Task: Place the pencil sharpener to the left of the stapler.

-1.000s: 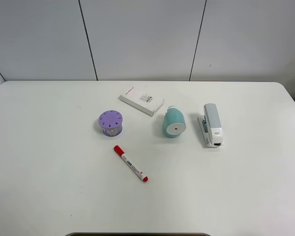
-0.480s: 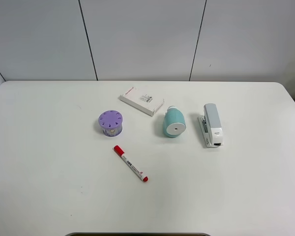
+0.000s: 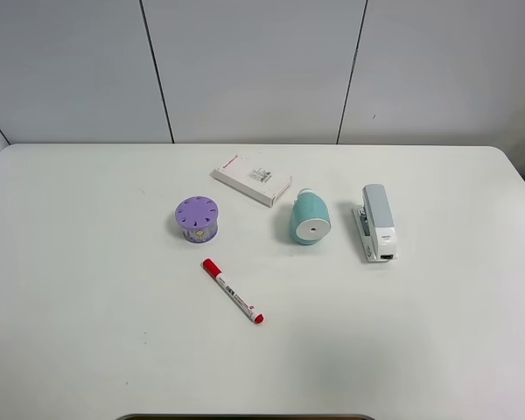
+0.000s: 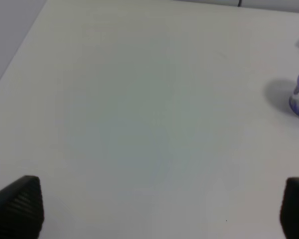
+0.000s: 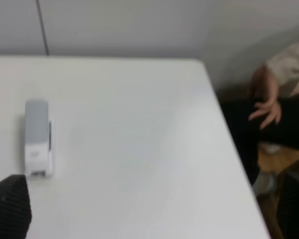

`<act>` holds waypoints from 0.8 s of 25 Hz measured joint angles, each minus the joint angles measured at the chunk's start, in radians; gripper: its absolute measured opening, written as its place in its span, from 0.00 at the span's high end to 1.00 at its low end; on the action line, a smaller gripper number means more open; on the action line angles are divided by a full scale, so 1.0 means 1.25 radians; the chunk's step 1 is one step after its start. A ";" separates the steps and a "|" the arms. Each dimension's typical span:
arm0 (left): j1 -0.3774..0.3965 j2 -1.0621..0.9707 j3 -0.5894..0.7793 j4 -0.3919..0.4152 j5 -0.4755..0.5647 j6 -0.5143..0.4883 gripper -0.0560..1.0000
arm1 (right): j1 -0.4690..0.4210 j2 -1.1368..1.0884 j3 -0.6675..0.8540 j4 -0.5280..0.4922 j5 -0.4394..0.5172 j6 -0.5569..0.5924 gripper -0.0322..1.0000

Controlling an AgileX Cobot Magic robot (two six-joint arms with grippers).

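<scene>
The sharpener (image 3: 310, 219) lies on its side just left of the stapler (image 3: 377, 222), apart, white face toward you. Both grippers, left (image 4: 159, 209) and right (image 5: 154, 209), are spread wide, holding nothing, off the worktop (image 3: 420, 332). You still need to pick up the sharpener with the right arm.

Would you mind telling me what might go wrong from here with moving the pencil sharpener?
1. The pencil sharpener is rounded and lies on its side, so it might roll when gripped.
2. The white box sits close behind it; a descending gripper could bump it.
3. The gap to the stapler is narrow, so the stapler might get nudged.
</scene>
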 joint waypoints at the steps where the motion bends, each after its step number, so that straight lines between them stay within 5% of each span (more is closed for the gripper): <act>1: 0.000 0.000 0.000 0.000 0.000 0.000 0.04 | -0.005 -0.021 0.034 0.009 0.000 0.002 0.01; 9: 0.000 0.000 0.000 0.000 0.000 0.000 0.04 | -0.024 -0.187 0.237 0.048 -0.032 0.021 0.01; 20: 0.000 0.000 0.000 0.000 0.000 0.000 0.04 | -0.021 -0.196 0.317 0.085 -0.092 0.028 0.01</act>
